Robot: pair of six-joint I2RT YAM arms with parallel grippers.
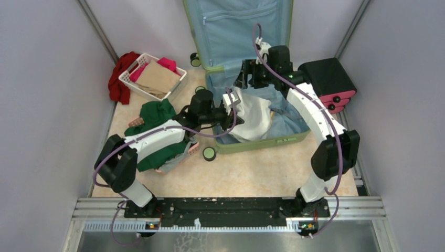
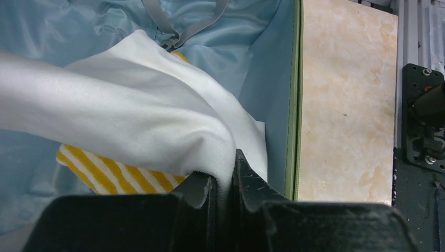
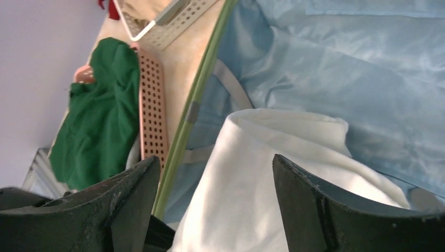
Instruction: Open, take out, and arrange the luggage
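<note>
The sage-green luggage (image 1: pixel 262 143) lies open on the table, its lid leaning up at the back and its light blue lining (image 3: pixel 367 79) showing. A white garment (image 1: pixel 254 118) is heaped in the lower half. My left gripper (image 1: pixel 231 105) is shut on a fold of this white garment (image 2: pixel 157 115), pinched tight between both fingers at the left edge of the case. A yellow-striped cloth (image 2: pixel 105 176) lies under it. My right gripper (image 1: pixel 242 79) hovers over the back of the case, open. Its fingers (image 3: pixel 131 184) straddle the white garment (image 3: pixel 262 173) without touching it.
A white basket (image 1: pixel 127 79) with tan and pink clothes stands at the back left, a red cloth (image 1: pixel 118 79) beside it. A green garment (image 1: pixel 157 113) over a pink basket (image 3: pixel 152 105) lies left of the case. Black-and-pink stacked cases (image 1: pixel 328 79) sit at the right wall.
</note>
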